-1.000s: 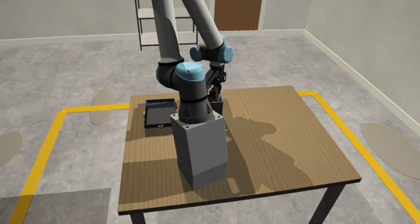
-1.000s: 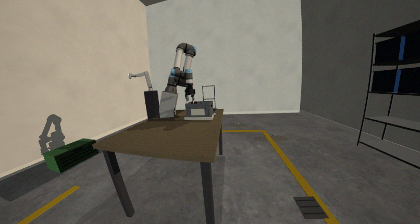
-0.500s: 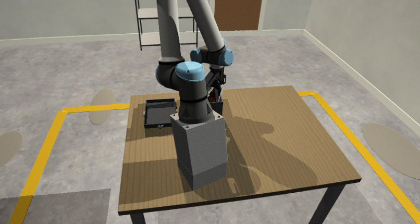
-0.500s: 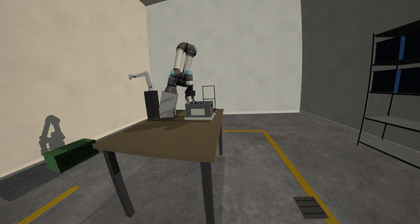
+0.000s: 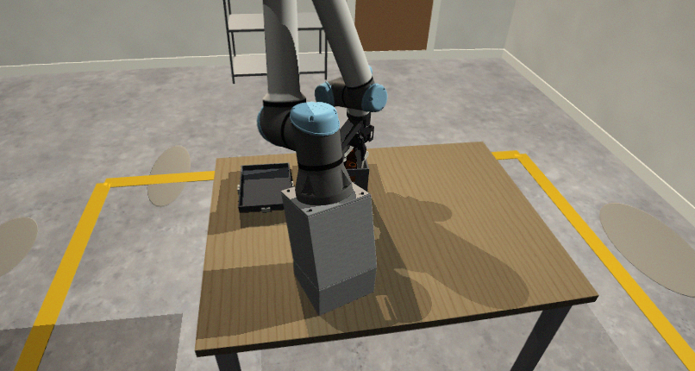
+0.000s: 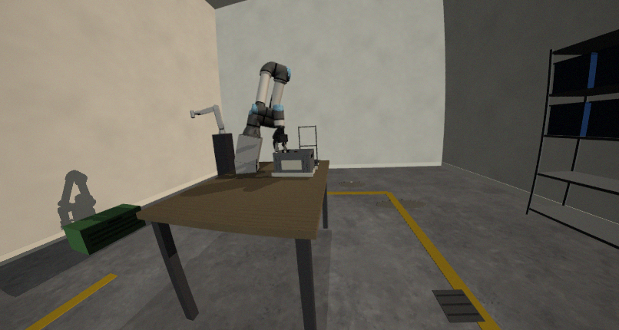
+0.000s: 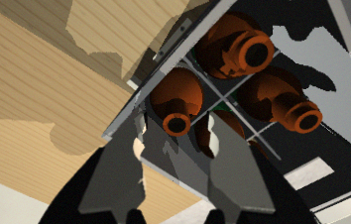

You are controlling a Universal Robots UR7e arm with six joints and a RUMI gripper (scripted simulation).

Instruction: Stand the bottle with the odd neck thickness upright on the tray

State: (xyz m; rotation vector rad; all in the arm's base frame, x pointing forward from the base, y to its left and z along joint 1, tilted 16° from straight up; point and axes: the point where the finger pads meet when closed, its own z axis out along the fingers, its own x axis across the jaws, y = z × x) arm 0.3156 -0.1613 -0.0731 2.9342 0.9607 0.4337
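The crate point(image 5: 360, 178) point(image 6: 306, 163) point(image 7: 200, 37) stands on the table. Brown bottles stand in its cells: one at the top point(image 7: 220, 55), one at the right point(image 7: 262, 96), one at the left point(image 7: 173, 91), and one point(image 7: 231, 124) partly behind the right finger. A sliver of another shows below that. My gripper point(image 6: 280, 148) point(image 7: 176, 112) is partly open, with nothing gripped. In the wrist view the left bottle's mouth lies between the fingertips, with gaps on both sides. I cannot tell which neck differs. The black tray point(image 5: 263, 207) lies left of the crate in the top view.
Thin dividers point(image 7: 214, 88) separate the crate's cells. The crate's wall runs close by my left finger. The robot's base pedestal point(image 5: 335, 251) stands in front of the crate and tray and hides part of the crate in the top view. A pale slab point(image 6: 292, 174) shows at the crate's foot.
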